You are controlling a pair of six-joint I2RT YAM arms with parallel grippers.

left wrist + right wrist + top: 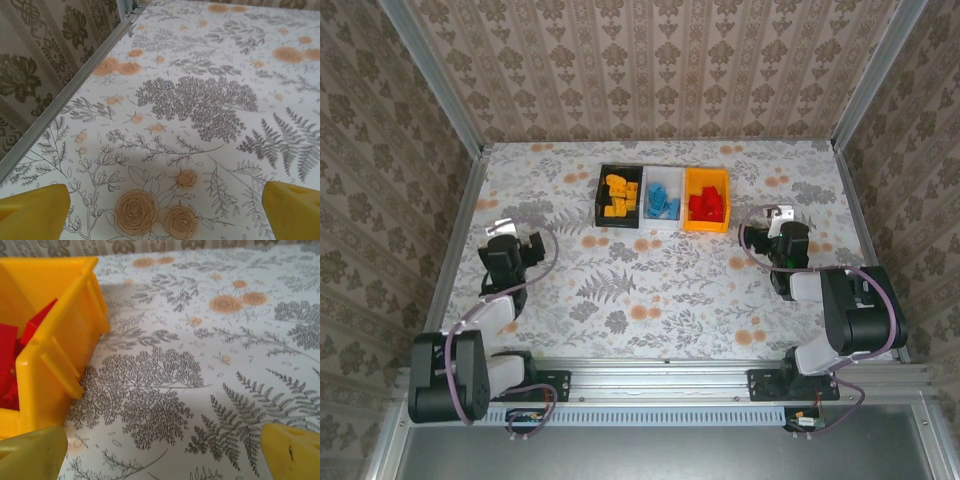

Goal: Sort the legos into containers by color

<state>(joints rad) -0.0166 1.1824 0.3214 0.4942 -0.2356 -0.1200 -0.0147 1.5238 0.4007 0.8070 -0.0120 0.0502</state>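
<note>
Left gripper [512, 236]: we see its yellow fingers [32, 212] spread wide with nothing between them, low over bare cloth, well to the left of the white bin [663, 227] and nearer the arm bases.
Right gripper [782, 228]: its fingers are also spread wide and hold nothing. It sits to the right of the white bin and a little nearer the bases.
Orange-yellow bin [55, 340]: it touches the white bin's right side. In the right wrist view we find its ribbed wall near the left finger.
Red legos [707, 205]: piled inside the orange-yellow bin, one bin to the right of the white bin.
Light blue legos [662, 200]: heaped inside the white bin itself.
Black bin [601, 197]: it stands against the white bin's left side, completing one straight row.
Orange-yellow legos [620, 193]: gathered in the black bin.
Table surface [650, 290]: a pale cloth printed with grey ferns, leafy sprays and orange roses lies flat all round the white bin.
Walls [660, 60]: we count three, papered in beige damask. The back one stands beyond the white bin.
Metal frame [65, 95]: grey strips edge the cloth where it meets the walls, well left and right of the white bin.
Aluminium rail [660, 378]: it runs along the near edge, opposite the white bin, and carries both arm bases.
</note>
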